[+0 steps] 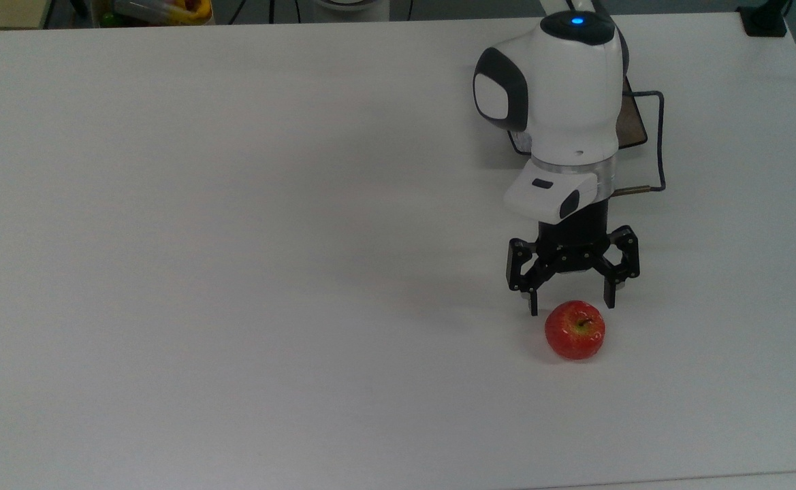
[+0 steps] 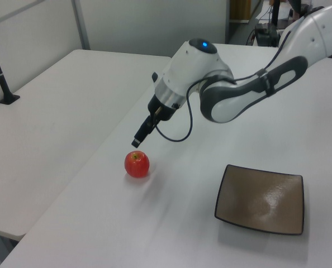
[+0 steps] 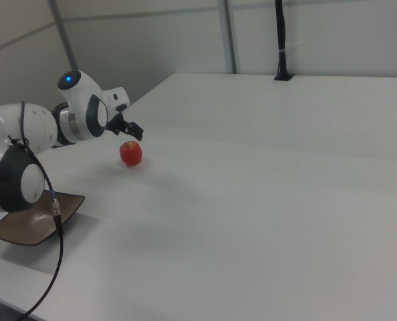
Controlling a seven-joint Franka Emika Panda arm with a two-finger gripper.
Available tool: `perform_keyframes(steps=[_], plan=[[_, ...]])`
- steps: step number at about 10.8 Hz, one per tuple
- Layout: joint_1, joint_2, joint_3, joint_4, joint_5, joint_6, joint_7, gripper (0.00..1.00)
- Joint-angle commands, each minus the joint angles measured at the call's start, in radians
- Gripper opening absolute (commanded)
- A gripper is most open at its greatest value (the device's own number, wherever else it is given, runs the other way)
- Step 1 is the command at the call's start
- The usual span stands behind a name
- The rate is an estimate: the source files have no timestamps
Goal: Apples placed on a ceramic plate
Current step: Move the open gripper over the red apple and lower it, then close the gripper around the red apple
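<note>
Right now the gripper (image 1: pixel 572 303) hangs in the lower right of the top view, its two black fingers (image 1: pixel 532 301) spread wide and holding nothing. Their tips sit just above the apple (image 1: pixel 575 330) in that frame, one toward each side of it, without touching it. The apple rests on the white table (image 1: pixel 234 272), stem up, with a yellow-green patch around the stem.

Seen in the left view, the gripper (image 2: pixel 137 140) points down and to the left view's left, its tip just above and close to the apple (image 2: pixel 137 164), which lies left of centre in that frame. The plate (image 2: pixel 261 199) sits in the lower right of the left view, well apart from the apple, flat on the table and bare.

From the top view, the plate (image 1: pixel 632 126) lies in the upper right, mostly hidden behind the white arm (image 1: pixel 561 102); just a brown corner shows at the arm's right and a bit of the edge at its left. A dark cable (image 1: pixel 660 143) loops beside the arm there.

Over in the right view, the apple (image 3: pixel 131 153) lies left of centre, with the gripper (image 3: pixel 127 129) just above and to its left. The plate (image 3: pixel 35 221) lies at the lower left of that frame, partly behind the arm.
</note>
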Motion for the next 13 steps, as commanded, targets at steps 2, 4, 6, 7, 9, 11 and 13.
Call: perform_keyframes(steps=[2,4,6,7,9,11,13], plan=[[0.057,0.095,-0.038,0.074,-0.060,0.073,0.042,1.00],[0.069,0.114,-0.042,0.074,-0.115,0.090,0.044,1.00],[0.069,0.127,-0.045,0.075,-0.213,0.091,0.117,1.00],[0.069,0.134,-0.042,0.075,-0.275,0.096,0.155,1.00],[0.069,0.146,-0.045,0.075,-0.320,0.104,0.205,1.00],[0.069,0.149,-0.045,0.077,-0.330,0.111,0.206,1.00],[0.066,0.183,-0.045,0.110,-0.337,0.116,0.206,1.00]])
